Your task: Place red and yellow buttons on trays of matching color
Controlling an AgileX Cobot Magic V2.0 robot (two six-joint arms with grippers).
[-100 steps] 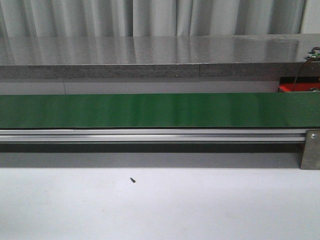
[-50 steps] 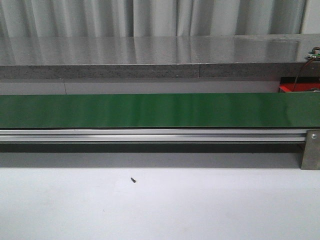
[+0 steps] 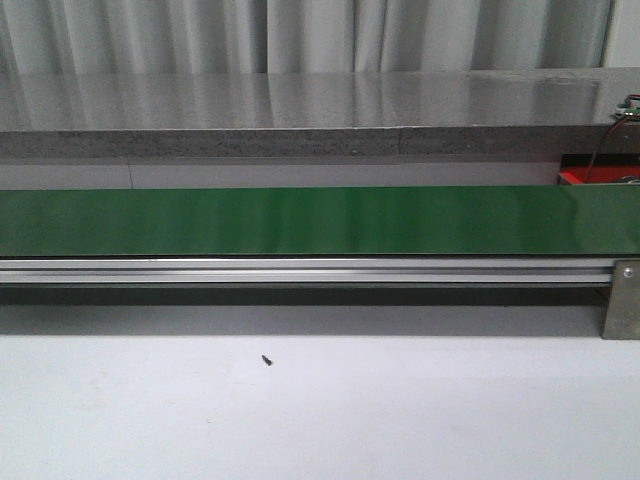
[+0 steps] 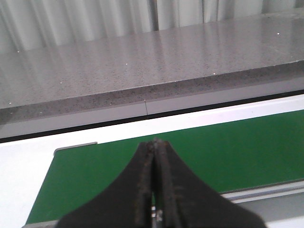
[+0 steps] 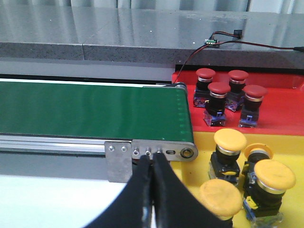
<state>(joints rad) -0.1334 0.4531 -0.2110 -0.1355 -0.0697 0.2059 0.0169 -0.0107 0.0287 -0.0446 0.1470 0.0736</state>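
The left gripper [image 4: 155, 145] has its jaws pressed together on nothing, poised over the bare green conveyor belt [image 4: 228, 152] with the grey stone counter [image 4: 156, 61] beyond it. The right gripper [image 5: 152, 164] is likewise closed and empty, just in front of the belt's metal end bracket [image 5: 118, 164]. Past that end, four red buttons [image 5: 218, 90] stand on the red tray [image 5: 285, 111], and four yellow buttons [image 5: 230, 140] sit on the yellow tray [image 5: 199, 140] next to it. A small dark screw [image 3: 266, 360] lies on the white table [image 3: 400, 410].
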